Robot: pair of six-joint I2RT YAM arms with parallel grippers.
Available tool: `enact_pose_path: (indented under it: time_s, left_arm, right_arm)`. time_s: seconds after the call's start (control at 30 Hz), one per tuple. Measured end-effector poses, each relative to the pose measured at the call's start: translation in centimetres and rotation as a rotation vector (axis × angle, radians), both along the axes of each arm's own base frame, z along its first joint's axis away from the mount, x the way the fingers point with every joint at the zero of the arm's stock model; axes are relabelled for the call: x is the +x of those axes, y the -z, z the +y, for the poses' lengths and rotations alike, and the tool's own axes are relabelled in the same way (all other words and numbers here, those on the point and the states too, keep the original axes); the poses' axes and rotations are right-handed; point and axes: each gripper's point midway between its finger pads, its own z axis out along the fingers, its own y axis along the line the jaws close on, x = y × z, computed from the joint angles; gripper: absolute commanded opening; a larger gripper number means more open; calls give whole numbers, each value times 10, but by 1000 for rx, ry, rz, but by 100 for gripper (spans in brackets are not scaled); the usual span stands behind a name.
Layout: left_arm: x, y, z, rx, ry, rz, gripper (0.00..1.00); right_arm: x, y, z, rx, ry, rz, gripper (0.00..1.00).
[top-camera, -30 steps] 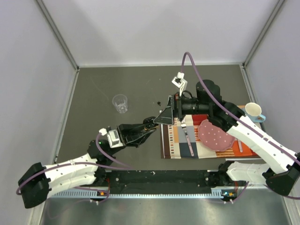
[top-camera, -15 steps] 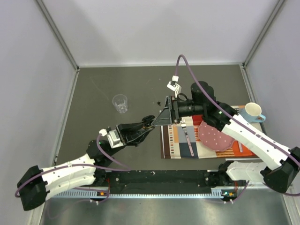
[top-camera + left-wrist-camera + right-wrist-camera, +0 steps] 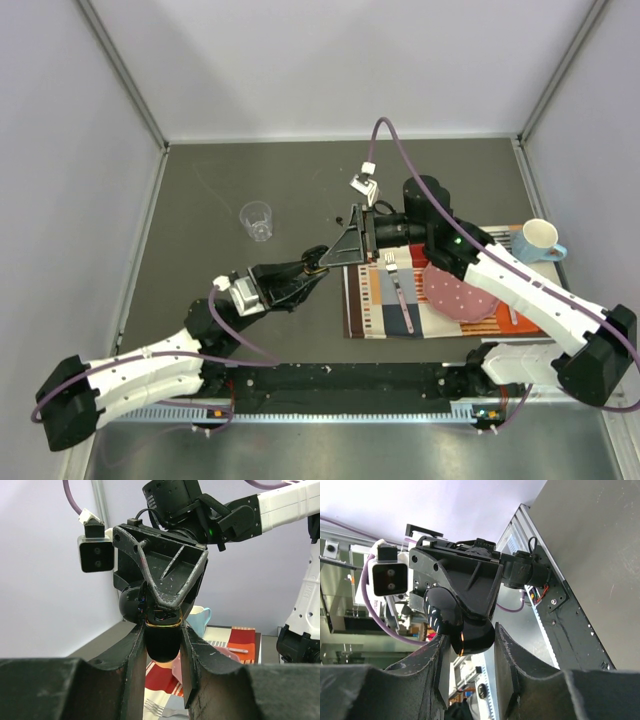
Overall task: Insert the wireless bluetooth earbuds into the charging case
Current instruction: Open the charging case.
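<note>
The whole table [image 3: 200,200] is viewed steeply from above its near edge. The left wrist view is taken close along the left gripper [image 3: 162,632] towards the right edge; the right wrist view, along the right gripper [image 3: 470,635], towards the near-left corner. The charging case [image 3: 320,258] is shared by all three.

You've got the left gripper [image 3: 312,264] clamping the charging case [image 3: 322,257] just off the striped placemat's [image 3: 365,312] far-left corner, the right gripper [image 3: 338,256] pinching it from over the mat, the clear cup [image 3: 257,221] well to the mat's left.
</note>
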Motion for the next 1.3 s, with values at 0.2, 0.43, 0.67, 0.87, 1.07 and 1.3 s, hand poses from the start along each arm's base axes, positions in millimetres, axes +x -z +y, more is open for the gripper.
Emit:
enact_pose_path:
  time_s: [0.2,0.43,0.67,0.87,1.07,1.3]
  left_arm:
    - [1,2,0,6,-5,4,0]
    - [2,3,0,9,-9,10,0]
    - [4,7,-1,21,-12,26,0]
    - [5,12,-3,39,-13,39,0]
    - [7,15,-3,45,-16,51,0]
    - [3,17,6,12,-26,50,0]
  right_arm:
    - [1,1,0,0,4,2,4]
    - [2,1,0,-3,14,-8,3]
    - [4,6,-1,-21,26,-25,0]
    - [6,10,-3,-40,38,-41,25]
    - [8,14,-5,-58,56,-65,70]
    - [9,8,-15,-64,104,-138,88]
